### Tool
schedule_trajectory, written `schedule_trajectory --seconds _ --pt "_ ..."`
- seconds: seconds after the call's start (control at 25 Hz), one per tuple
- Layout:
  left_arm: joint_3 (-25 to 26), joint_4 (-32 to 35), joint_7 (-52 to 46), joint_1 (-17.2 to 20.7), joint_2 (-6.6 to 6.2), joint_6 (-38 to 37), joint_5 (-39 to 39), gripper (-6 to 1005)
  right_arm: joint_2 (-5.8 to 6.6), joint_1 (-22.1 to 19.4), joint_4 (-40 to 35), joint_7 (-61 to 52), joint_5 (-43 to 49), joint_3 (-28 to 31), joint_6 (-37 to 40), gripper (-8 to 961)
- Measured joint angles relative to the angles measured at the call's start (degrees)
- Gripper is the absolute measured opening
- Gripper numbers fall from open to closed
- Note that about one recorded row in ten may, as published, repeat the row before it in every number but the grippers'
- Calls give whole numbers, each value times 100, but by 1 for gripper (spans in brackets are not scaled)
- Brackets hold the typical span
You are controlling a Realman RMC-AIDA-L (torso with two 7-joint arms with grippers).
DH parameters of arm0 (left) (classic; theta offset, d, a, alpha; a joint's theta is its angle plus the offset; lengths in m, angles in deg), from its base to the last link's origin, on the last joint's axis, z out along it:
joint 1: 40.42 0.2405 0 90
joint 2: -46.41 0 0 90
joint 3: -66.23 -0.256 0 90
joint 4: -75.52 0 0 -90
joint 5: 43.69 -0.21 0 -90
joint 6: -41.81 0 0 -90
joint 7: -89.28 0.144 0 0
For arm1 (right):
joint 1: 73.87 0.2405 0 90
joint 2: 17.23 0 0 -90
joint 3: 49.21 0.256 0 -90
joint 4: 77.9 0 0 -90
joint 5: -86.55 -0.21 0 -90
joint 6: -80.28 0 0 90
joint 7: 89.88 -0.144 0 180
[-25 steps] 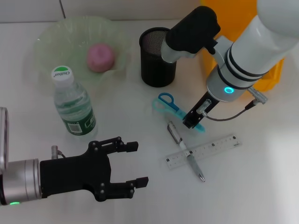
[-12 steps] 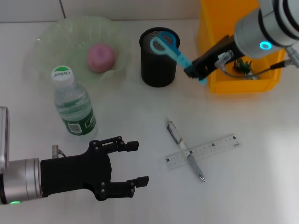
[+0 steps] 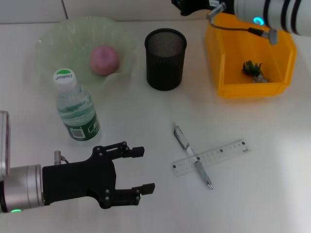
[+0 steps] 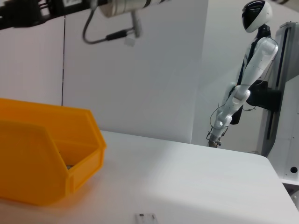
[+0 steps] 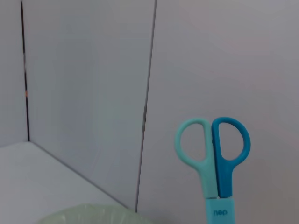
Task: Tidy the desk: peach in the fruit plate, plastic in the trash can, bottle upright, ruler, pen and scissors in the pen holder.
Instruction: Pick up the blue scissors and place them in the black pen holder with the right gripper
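The teal and blue scissors (image 5: 213,158) show only in the right wrist view, handle loops upward, held aloft in my right gripper. My right arm (image 3: 262,12) runs along the head view's top edge, above the back of the yellow trash can (image 3: 221,73); its fingers are off-frame. The pink peach (image 3: 104,59) lies in the fruit plate (image 3: 58,34). In front of the plate the bottle (image 3: 75,109) stands upright. The pen (image 3: 192,155) lies across the ruler (image 3: 218,154) on the desk. My left gripper (image 3: 143,170) hovers open at the front left, holding nothing.
A small crumpled green piece (image 3: 252,69) lies inside the trash can. The left wrist view shows the yellow bin (image 4: 46,158) and the right arm (image 4: 117,7) above it. The plate's rim (image 5: 93,214) shows low in the right wrist view.
My right gripper lifted the scissors off the desk, carried them above the pen holder, then rose up and back past the head view's top edge. The left arm stayed still.
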Motion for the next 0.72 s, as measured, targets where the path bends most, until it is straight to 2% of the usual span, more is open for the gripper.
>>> schedule_trajectory --seconds 0.16,0.2,0.48,0.72 --pt "0 -3 -19 9 -6 -6 0 800 1 313 1153 774 -845 -456 -1157 231" --pt "0 -3 -20 12 -6 -7 0 800 -2 446 1582 823 -976 -719 -1575 232" --pt "0 -5 -37 12 -14 -15 0 800 -35 681 2190 780 -1094 -1328 -2075 241" --pt "0 -6 -32 5 -17 -28 0 800 -50 505 2159 775 -1179 -1499 -2232 248"
